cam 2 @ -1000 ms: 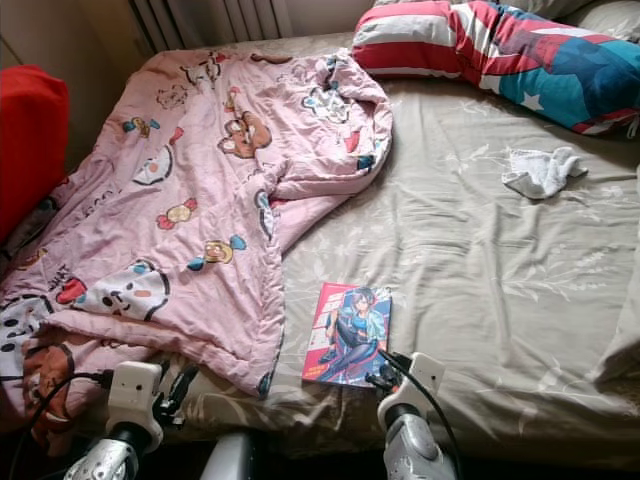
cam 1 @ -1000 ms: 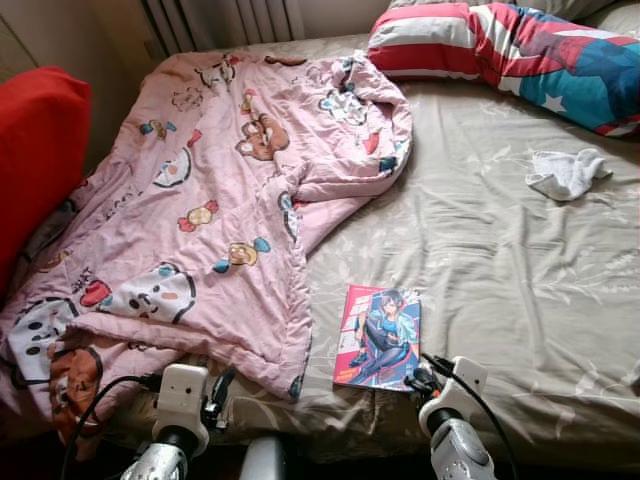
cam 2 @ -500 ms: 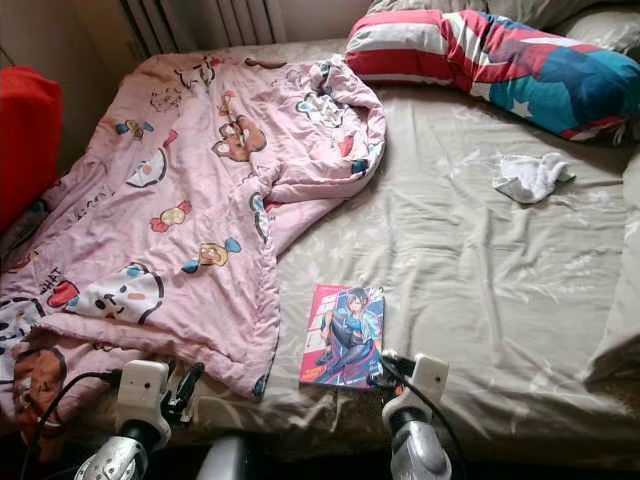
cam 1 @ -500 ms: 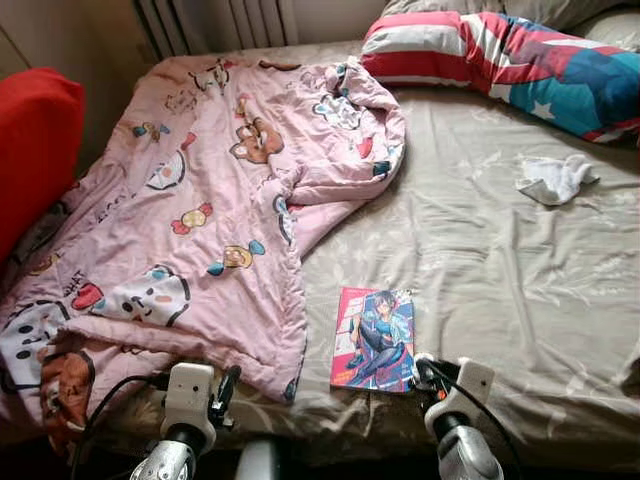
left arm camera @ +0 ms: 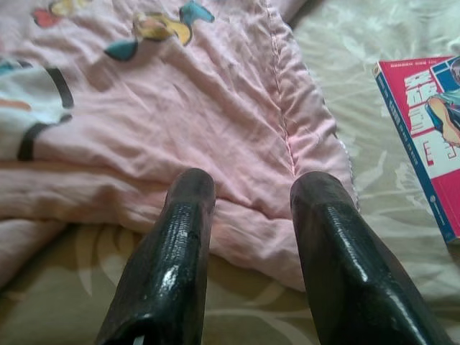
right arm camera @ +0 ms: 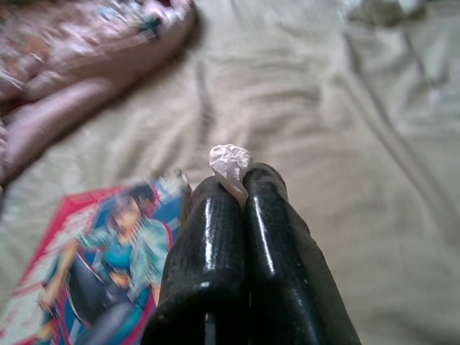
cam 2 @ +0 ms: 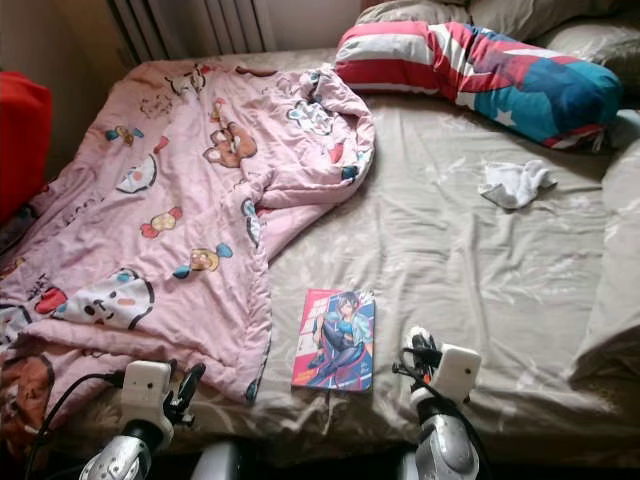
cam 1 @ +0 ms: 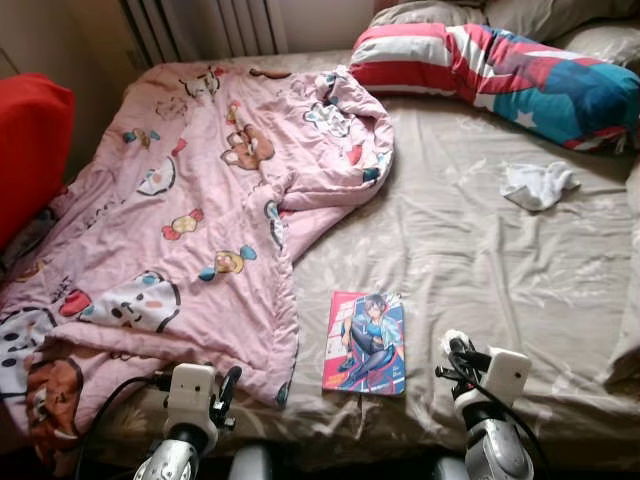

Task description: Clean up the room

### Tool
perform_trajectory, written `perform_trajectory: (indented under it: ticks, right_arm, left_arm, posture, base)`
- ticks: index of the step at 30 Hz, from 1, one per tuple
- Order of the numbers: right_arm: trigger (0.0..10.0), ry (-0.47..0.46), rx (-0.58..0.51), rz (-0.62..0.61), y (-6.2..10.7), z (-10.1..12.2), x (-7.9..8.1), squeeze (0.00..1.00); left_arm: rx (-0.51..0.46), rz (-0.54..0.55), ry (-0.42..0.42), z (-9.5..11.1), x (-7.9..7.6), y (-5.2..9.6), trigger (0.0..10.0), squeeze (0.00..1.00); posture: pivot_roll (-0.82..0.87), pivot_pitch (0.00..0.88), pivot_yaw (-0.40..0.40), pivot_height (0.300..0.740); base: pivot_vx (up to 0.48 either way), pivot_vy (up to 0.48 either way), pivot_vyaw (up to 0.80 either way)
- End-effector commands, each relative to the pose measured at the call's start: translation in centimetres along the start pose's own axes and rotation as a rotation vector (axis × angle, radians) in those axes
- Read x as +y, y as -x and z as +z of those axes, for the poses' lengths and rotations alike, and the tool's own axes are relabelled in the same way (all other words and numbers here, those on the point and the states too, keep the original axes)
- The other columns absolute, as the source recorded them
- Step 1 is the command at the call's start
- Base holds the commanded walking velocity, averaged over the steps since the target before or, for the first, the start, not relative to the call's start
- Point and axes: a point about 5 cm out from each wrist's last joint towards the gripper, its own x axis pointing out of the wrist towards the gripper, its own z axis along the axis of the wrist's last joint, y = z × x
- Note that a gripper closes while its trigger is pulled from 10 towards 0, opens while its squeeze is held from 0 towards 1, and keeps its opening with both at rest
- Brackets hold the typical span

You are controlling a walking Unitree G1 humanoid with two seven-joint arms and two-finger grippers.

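Observation:
A manga book with a pink and blue cover lies flat on the beige bed sheet, close to the front edge. Just right of the book, my right gripper is shut on a small crumpled white wad pinched at its fingertips. My left gripper hovers open over the near hem of the rumpled pink cartoon blanket, with nothing between its fingers. A white crumpled cloth rests farther back on the right of the bed.
A striped red, white and blue pillow lies across the head of the bed with grey pillows behind it. At the left stands a red cushion. A curtain lines the far wall. The bed's front edge is right under my arms.
The camera has shifted slightly. My right gripper has pulled away from the book's corner to the right and now holds a white wad at its tips. The left arm has stayed in place.

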Motion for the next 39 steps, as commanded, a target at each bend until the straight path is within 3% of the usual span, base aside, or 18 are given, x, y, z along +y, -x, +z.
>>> perform_trajectory:
  ticks: [1, 7, 24, 30, 39]
  right_arm:
    - [10.0, 0.006, 0.013, 0.014, 0.5, -0.5, 0.4, 0.00]
    - [10.0, 0.046, 0.014, 0.053, 0.8, -0.4, 0.9, 0.00]
    - [10.0, 0.070, 0.166, -0.020, 2.1, -3.3, -1.0, 0.00]
    - [10.0, 0.064, 0.351, -0.040, 3.6, -6.1, -1.9, 0.00]
    - [10.0, 0.063, 0.700, -0.185, 8.2, -10.5, -4.2, 0.00]
  left_arm:
    - [0.044, 0.022, 0.018, -1.1, 0.4, 0.6, 10.0, 0.00]
    - [0.058, 0.032, 0.040, -1.8, 0.4, 0.9, 10.0, 0.00]
    - [0.235, 0.076, 0.082, -6.0, 1.5, 1.9, 10.0, 0.00]
    - [0.367, 0.097, 0.096, -8.2, 1.8, 2.2, 10.0, 0.00]
    - [0.595, 0.102, 0.064, -11.1, 1.6, 3.7, 10.0, 0.00]
  posture:
    - [0.04, 0.191, 0.071, 0.616]
    - [0.04, 0.182, 0.062, 0.630]
    - [0.03, 0.100, 0.054, 0.737]
    - [0.02, 0.019, 0.037, 0.740]
    - [0.01, 0.000, 0.040, 0.740]
  base:
    - [0.000, 0.000, 0.00]
    - [0.000, 0.000, 0.00]
    - [0.000, 0.000, 0.00]
    - [0.000, 0.000, 0.00]
    - [0.000, 0.000, 0.00]
